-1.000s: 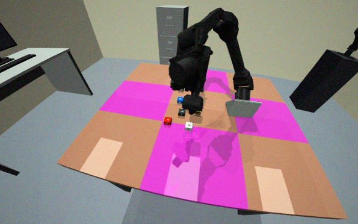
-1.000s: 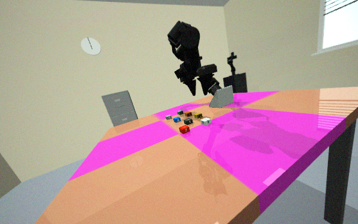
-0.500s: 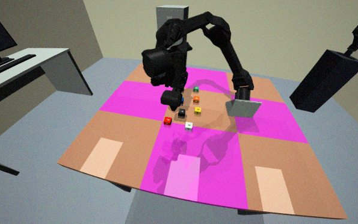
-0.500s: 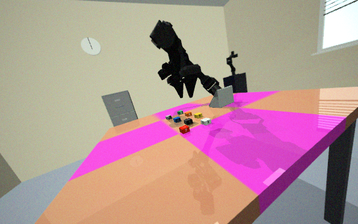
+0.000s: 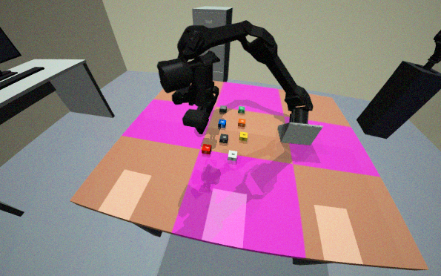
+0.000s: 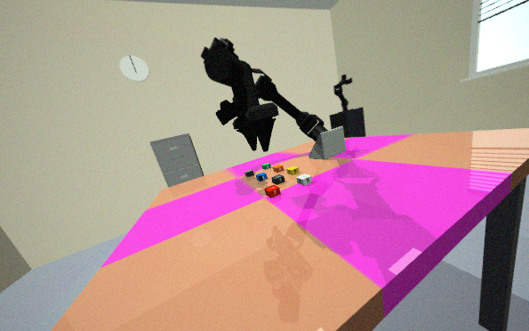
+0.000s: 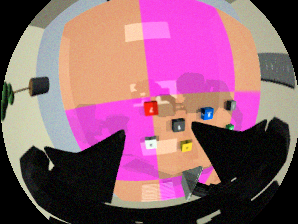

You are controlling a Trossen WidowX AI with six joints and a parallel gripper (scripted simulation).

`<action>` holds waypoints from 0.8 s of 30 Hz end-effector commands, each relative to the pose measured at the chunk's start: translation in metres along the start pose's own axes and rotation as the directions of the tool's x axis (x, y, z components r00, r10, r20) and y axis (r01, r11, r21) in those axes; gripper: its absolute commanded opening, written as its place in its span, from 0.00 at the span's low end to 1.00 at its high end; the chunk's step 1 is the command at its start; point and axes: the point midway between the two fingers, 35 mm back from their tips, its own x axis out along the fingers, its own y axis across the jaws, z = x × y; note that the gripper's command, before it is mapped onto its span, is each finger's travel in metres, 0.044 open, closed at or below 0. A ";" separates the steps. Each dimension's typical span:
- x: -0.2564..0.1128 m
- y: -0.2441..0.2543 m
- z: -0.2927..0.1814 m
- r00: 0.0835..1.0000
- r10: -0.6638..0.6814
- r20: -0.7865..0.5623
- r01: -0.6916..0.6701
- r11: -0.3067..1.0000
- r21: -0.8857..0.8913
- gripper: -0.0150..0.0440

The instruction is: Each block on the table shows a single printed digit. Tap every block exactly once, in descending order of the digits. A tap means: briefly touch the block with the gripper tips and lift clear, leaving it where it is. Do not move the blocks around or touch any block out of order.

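Observation:
Several small blocks sit in a cluster at the middle of the table: grey [image 5: 223, 109], green [image 5: 241, 109], blue [image 5: 221, 123], orange [image 5: 241, 122], black [image 5: 224, 138], yellow [image 5: 243, 136], red [image 5: 206, 148] and white [image 5: 232, 155]. Their digits are too small to read. My gripper [image 5: 200, 127] hangs open and empty well above the table, over the left side of the cluster, touching no block. In the wrist view the open fingers [image 7: 160, 131] frame the red [image 7: 152, 107], black [image 7: 177, 124] and white [image 7: 152, 141] blocks far below. The exterior view shows the gripper [image 6: 259, 144] high above the blocks.
The arm's grey wedge base [image 5: 299, 133] stands right of the cluster. A desk with a monitor [image 5: 20, 81] is at the left, a filing cabinet [image 5: 213, 41] behind, and a black box with a stand [image 5: 402, 98] at the right. Pale rectangles [image 5: 225, 217] mark the table's front.

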 end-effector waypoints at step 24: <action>0.003 -0.064 -0.058 1.000 -0.011 -0.005 0.011 1.000 -0.013 0.93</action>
